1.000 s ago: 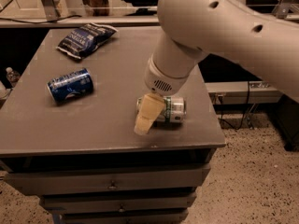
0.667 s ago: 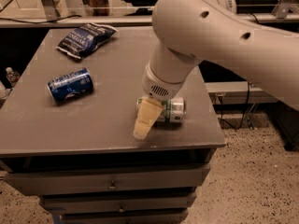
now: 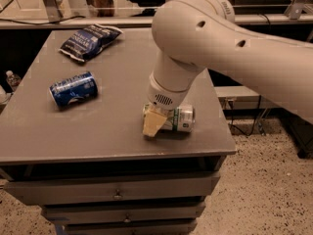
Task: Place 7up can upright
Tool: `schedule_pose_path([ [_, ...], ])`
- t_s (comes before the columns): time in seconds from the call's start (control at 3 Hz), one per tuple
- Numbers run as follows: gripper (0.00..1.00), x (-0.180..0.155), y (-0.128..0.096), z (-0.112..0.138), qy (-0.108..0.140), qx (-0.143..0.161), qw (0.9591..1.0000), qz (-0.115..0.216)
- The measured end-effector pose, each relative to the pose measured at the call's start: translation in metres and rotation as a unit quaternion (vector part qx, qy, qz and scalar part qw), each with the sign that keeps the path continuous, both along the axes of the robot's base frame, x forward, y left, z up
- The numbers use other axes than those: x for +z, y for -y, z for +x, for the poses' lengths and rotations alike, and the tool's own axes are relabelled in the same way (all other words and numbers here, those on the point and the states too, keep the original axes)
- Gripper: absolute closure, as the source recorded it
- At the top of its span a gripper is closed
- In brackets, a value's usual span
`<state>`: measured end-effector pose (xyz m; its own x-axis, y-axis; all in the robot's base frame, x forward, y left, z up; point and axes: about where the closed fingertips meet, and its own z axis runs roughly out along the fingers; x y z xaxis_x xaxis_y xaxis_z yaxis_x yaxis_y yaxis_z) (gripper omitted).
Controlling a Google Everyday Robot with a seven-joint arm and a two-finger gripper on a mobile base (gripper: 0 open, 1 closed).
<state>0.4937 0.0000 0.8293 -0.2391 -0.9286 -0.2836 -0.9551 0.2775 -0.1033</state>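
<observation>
Near the right front edge of the surface [image 3: 98,141], the 7up can [image 3: 184,119] lies on its side. The hand [image 3: 153,125] sits low at the can's left end; whether it grips the can cannot be told. A blue can [image 3: 73,88] lies well apart to the left.

Two cans are counted on the table [image 3: 112,141]: one 7up can [image 3: 182,119], lying on its side in the lower middle of the frame, and one blue can [image 3: 73,88], also lying, at the left. One bag [image 3: 89,39] is seen at the upper left. One arm [image 3: 195,38] is counted, entering from the right, and one gripper [image 3: 154,122] is found below it, at the left end of the 7up can. Two drawer knobs [image 3: 117,195] are counted at the bottom. One bottle [image 3: 12,80] is seen at the left edge.
</observation>
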Motion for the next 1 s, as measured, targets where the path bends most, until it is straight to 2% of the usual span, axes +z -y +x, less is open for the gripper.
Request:
schedule_pose_path([
  [0.33,0.64,0.003,0.002,0.004,-0.004,-0.009,1.0,0.002],
  [0.67,0.87,0.022,0.004,0.014,-0.006,-0.021,0.9995,0.025],
  [1.0,1.0,0.055,0.004,0.035,0.005,-0.028,0.995,0.096],
])
